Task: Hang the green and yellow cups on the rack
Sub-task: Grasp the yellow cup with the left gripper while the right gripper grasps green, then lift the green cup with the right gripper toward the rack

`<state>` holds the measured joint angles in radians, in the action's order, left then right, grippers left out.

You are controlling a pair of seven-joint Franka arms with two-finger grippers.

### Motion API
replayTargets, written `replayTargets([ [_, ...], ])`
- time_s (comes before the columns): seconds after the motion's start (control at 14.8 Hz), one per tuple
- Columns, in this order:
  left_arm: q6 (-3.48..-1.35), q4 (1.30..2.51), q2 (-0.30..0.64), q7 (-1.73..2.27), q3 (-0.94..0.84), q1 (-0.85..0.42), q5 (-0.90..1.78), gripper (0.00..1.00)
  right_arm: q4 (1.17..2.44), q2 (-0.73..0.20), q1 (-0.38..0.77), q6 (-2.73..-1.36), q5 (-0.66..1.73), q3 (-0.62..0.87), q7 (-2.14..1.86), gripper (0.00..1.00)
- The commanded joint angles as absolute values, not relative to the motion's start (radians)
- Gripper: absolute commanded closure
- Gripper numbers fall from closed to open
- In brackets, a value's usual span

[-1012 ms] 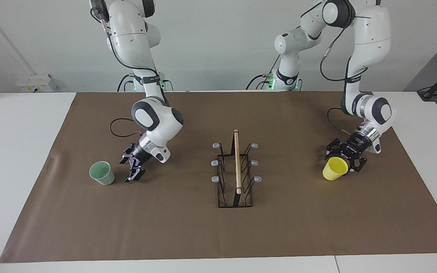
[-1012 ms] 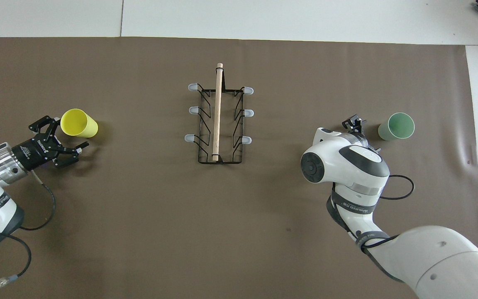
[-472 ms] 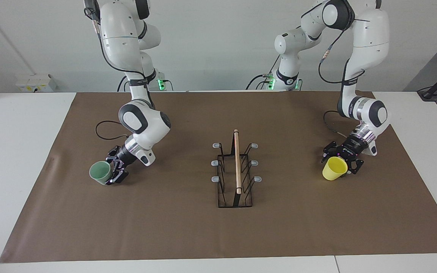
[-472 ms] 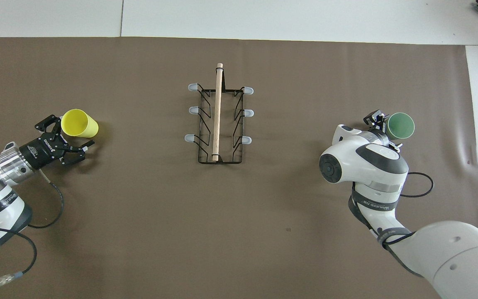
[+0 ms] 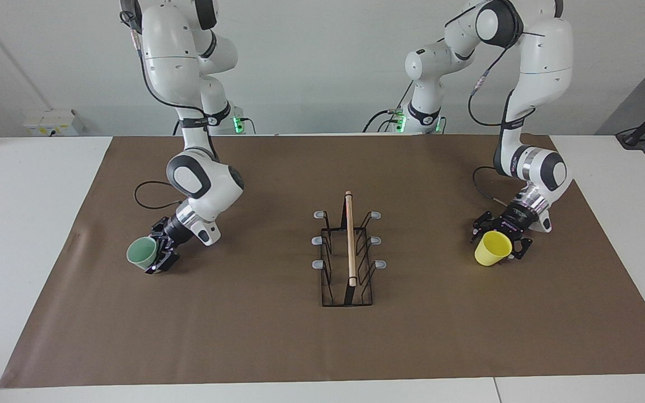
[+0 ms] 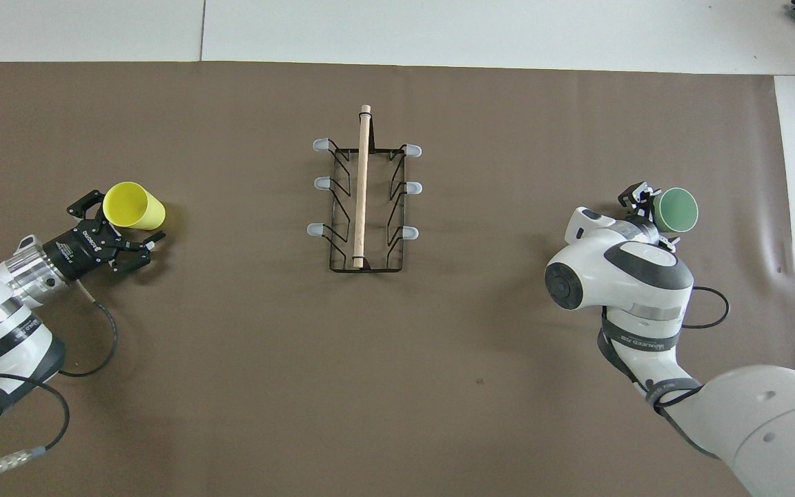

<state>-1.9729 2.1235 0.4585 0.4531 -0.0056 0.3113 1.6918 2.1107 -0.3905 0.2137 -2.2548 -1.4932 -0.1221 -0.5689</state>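
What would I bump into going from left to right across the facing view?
green cup → right tool around it → rack → yellow cup → left tool around it.

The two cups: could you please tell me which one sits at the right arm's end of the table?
The green cup, with the right end effector around it. The yellow cup sits at the left arm's end, beside the left end effector.
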Motion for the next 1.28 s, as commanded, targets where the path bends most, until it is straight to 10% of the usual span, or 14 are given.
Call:
replayTargets([
  [0.0, -1.999, 2.115, 0.469, 0.43, -0.021, 0.311, 1.729, 0.0, 2.125, -0.387, 0.167, -2.299, -1.583, -0.117, -0.528, 0.07],
  [0.07, -2.0, 2.112, 0.469, 0.43, -0.023, 0.311, 1.736, 0.0, 2.125, -0.387, 0.161, -2.306, -1.604, -0.117, -0.529, 0.42],
  [0.13, -2.005, 2.109, 0.471, 0.43, -0.023, 0.31, 1.741, 0.02, 2.125, -0.387, 0.16, -2.304, -1.608, -0.117, -0.529, 0.99],
  [0.61, -2.049, 2.102, 0.482, 0.407, -0.051, 0.311, 1.776, 0.24, 2.071, -0.387, 0.15, -2.312, -1.557, -0.115, -0.627, 1.0],
  [0.74, -2.057, 2.103, 0.482, 0.407, -0.054, 0.313, 1.778, 0.96, 2.048, -0.377, 0.161, -2.312, -1.45, -0.115, -0.691, 1.0],
  [1.21, -2.077, 2.069, 0.443, 0.37, -0.045, 0.327, 1.725, 1.0, 2.023, -0.302, 0.167, -2.324, -1.189, -0.052, -0.805, 1.0],
])
